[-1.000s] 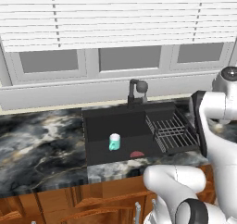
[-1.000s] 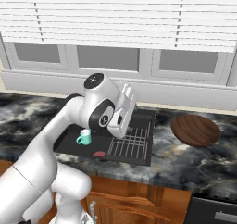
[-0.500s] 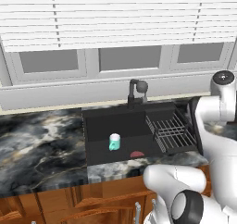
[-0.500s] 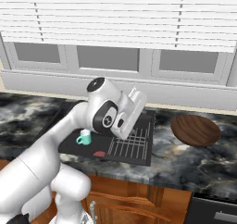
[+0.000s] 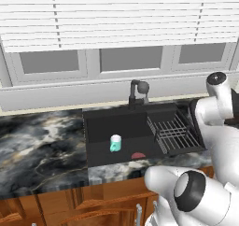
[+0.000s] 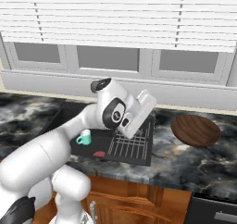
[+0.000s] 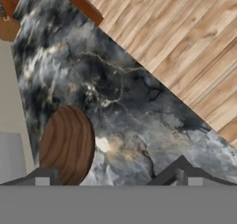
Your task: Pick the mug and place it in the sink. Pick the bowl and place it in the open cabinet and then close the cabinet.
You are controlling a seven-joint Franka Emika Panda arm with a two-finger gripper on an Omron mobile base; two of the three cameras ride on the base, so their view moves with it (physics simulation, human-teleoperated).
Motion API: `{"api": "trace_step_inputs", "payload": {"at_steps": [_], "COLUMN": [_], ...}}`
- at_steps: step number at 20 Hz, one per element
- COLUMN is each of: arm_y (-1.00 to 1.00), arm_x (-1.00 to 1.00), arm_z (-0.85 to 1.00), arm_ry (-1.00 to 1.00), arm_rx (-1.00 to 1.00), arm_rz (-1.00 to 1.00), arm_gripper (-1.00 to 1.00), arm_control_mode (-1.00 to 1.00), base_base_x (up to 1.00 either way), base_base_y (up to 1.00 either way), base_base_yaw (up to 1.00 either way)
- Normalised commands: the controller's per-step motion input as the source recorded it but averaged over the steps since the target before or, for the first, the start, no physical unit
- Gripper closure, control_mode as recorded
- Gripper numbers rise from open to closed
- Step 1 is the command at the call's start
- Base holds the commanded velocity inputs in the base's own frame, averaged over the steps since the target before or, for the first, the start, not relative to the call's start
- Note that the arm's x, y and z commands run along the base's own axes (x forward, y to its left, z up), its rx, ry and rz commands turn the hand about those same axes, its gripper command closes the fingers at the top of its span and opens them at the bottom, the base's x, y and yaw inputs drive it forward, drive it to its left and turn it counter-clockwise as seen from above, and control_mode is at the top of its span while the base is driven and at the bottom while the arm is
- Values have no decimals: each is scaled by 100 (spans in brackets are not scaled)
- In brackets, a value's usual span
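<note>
Wooden bowl point(image 7: 67, 144) sat on the marble counter point(image 7: 139, 107), ahead of the fingers point(image 7: 41, 177) and off toward the left-hand tip in the hand view; the right-hand tip faced bare counter. Gripper point(image 7: 113, 174) stood fully open and held nothing. Bowl is round, so no long axis to line up with (any approach angle should do). Mug point(image 5: 115, 143) stood upright in the sink point(image 5: 100, 127), so that step looked done.

Judged next move: bring the fingers across until they straddle the bowl's rim. Open counter lay round the bowl except at the back, where the wall was close; the counter's front edge, with the wood floor point(image 7: 185, 47) beyond, ran well off to the right-hand side.
</note>
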Motion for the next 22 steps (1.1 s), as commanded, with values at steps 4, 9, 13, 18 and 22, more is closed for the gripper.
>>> {"api": "trace_step_inputs", "payload": {"at_steps": [4,9,13,18,22], "arm_y": [-22,-18,-20,-7,0], "arm_x": [19,22,21,25,24], "arm_z": [-18,-16,-15,-17,-14], "arm_ry": [-9,-4,0,6,7], "arm_rx": [0,0,0,0,0], "arm_rz": [10,10,2,-1,-6], "arm_gripper": [-100,-100,-100,-100,-100], "arm_control_mode": [-100,-100,-100,-100,-100], "base_base_x": [0,0,0,0,0], "base_base_y": [0,0,0,0,0], "base_base_yaw": [0,0,0,0,0]}}
